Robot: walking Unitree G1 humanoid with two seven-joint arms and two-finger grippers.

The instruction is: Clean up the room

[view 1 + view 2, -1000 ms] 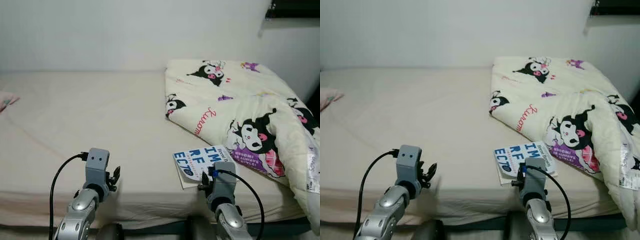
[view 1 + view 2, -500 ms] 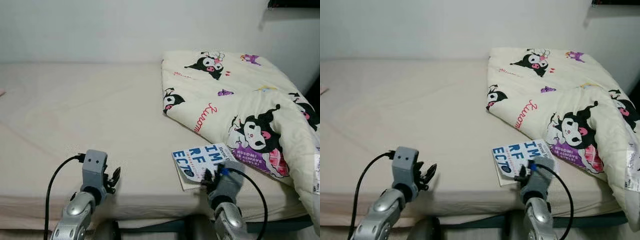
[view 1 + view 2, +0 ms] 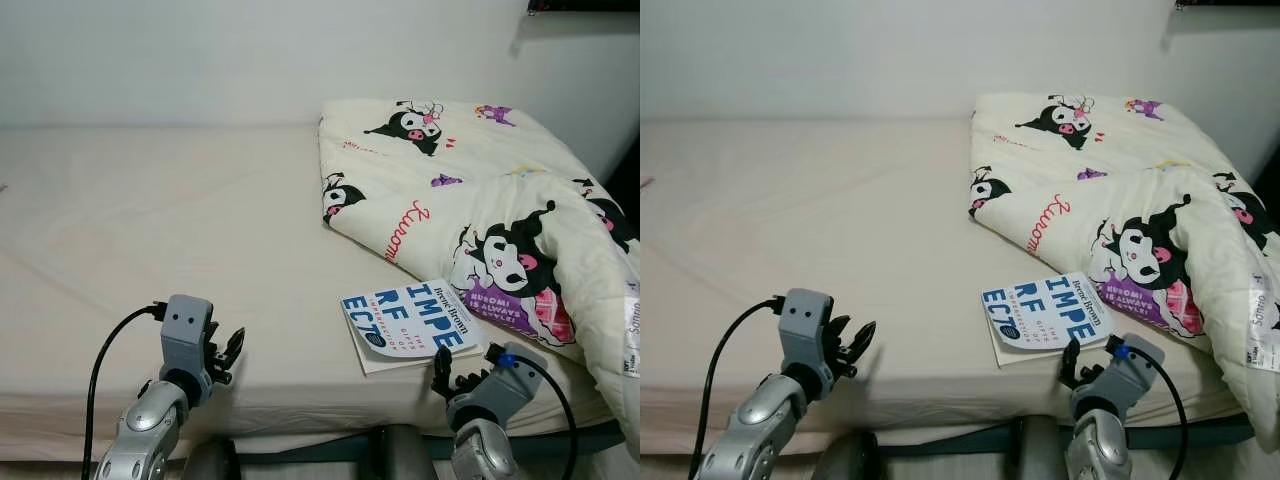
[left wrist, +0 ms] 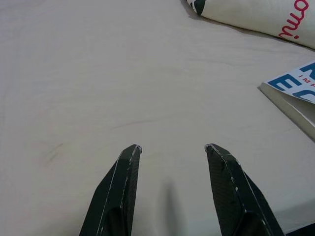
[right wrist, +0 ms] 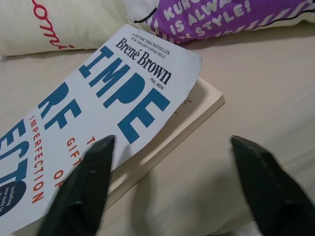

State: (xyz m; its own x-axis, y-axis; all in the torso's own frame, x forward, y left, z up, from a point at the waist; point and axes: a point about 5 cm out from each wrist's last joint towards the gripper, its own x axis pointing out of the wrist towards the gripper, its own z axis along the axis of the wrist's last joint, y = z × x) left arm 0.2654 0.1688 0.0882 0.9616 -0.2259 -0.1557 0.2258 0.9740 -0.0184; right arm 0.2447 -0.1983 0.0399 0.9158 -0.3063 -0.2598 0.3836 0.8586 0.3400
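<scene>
Right gripper (image 3: 1077, 366), fingers spread wide, hovers at the book's (image 3: 1044, 310) five o'clock corner on the bed (image 3: 840, 230); best slide one finger under the curling cover, then close gently.

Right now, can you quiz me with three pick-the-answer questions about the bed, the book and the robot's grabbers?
1. Where is the book?
A. on the bed, next to the blanket
B. on the floor
C. in the left gripper

2. What colour are its big letters?
A. green
B. blue
C. yellow

3. How is the right gripper?
A. shut on the book
B. holding the blanket
C. open, holding nothing

Answers: 1 A, it lies flat on the sheet by the blanket's edge. 2 B, blue print on white. 3 C, its fingers are spread apart near the book's corner.
</scene>
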